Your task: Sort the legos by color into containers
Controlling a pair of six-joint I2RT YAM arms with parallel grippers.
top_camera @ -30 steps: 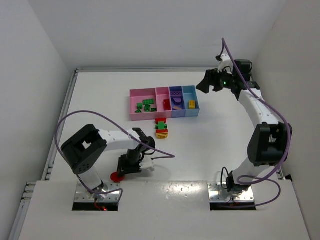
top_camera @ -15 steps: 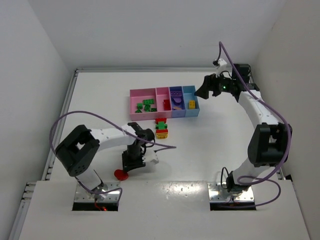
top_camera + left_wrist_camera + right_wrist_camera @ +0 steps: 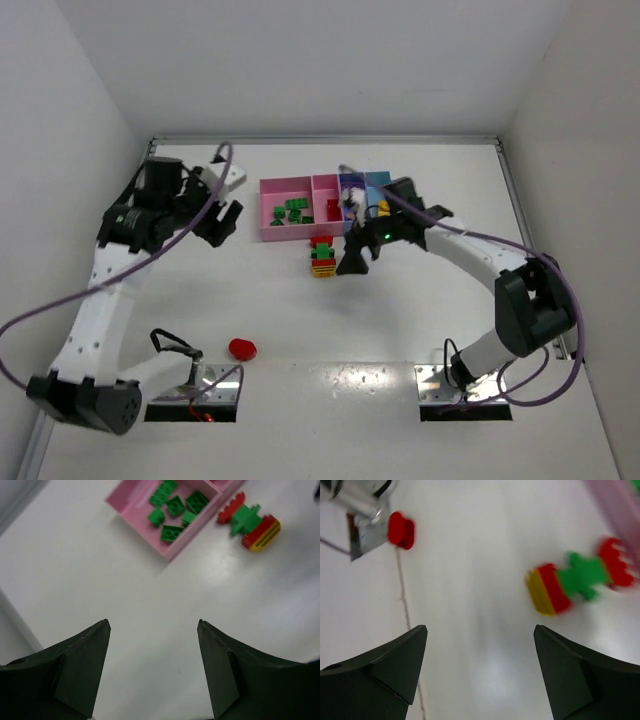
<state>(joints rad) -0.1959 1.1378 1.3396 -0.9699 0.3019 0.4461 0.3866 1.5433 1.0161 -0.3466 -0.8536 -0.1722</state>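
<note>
A row of four joined containers (image 3: 272, 232) stands at the table's back centre. Its wide pink bin (image 3: 134, 511) holds several green legos (image 3: 175, 507). Just in front of the row lies a clump of red, green and yellow legos (image 3: 323, 257), also seen from both wrists (image 3: 249, 522) (image 3: 572, 580). A lone red lego (image 3: 241, 348) (image 3: 401, 530) lies near the front edge. My left gripper (image 3: 222, 222) (image 3: 152, 625) hangs open and empty, left of the pink bin. My right gripper (image 3: 355, 262) (image 3: 480, 630) is open and empty, just right of the clump.
My right arm (image 3: 440, 240) reaches across the two right-hand bins and hides part of them. A purple cable (image 3: 60, 310) loops off my left arm. White walls close in the table on the left, back and right.
My left gripper has let go of the red lego near the front edge and swung up to the back left. My right arm has come down from the back right to the clump.
</note>
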